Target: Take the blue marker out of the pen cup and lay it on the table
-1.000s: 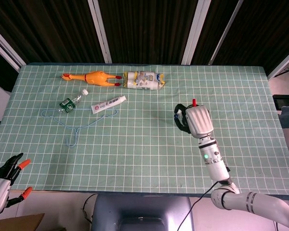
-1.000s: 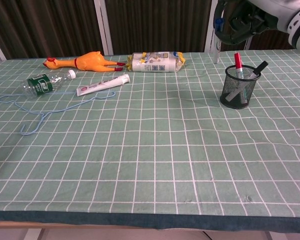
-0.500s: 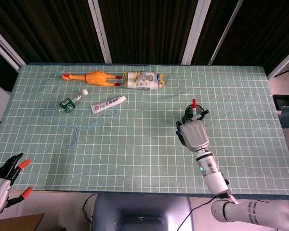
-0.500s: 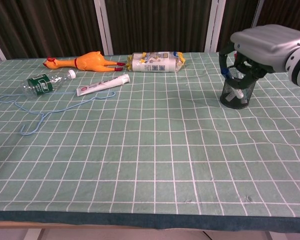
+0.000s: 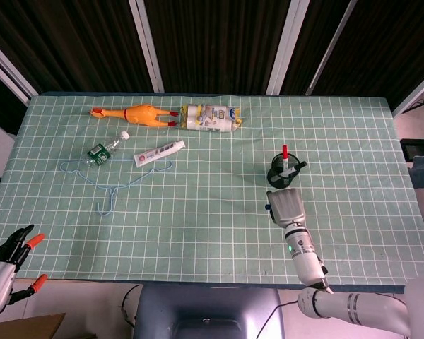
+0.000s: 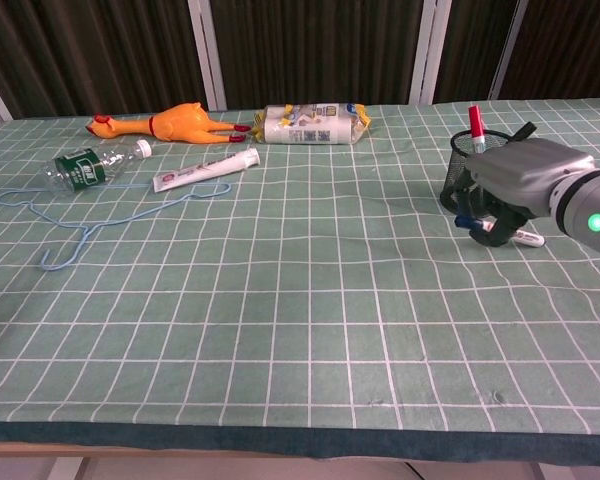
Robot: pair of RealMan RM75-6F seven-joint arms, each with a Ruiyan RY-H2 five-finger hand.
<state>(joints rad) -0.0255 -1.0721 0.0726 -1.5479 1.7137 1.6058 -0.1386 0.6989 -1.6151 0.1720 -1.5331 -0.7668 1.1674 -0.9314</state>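
The black mesh pen cup (image 5: 283, 174) (image 6: 462, 160) stands right of the table's middle with a red marker (image 5: 285, 152) (image 6: 474, 122) and a black pen upright in it. Just in front of the cup, low over the green mat, my right hand (image 5: 286, 206) (image 6: 518, 183) grips the blue marker (image 6: 508, 236). The marker lies nearly flat under the hand, its blue cap pointing left. I cannot tell whether it touches the mat. My left hand (image 5: 6, 270) hangs off the table's front left corner, fingers apart and holding nothing.
At the back left lie a rubber chicken (image 5: 138, 113), a printed packet (image 5: 210, 117), a toothpaste tube (image 5: 159, 152), a small bottle (image 5: 102, 151) and a blue wire hanger (image 5: 109, 185). The green gridded mat (image 5: 198, 226) covers the table.
My right hand has come down from above the pen cup toward the front edge, carrying the blue marker out of the cup and low over the mat. The left hand has not moved.
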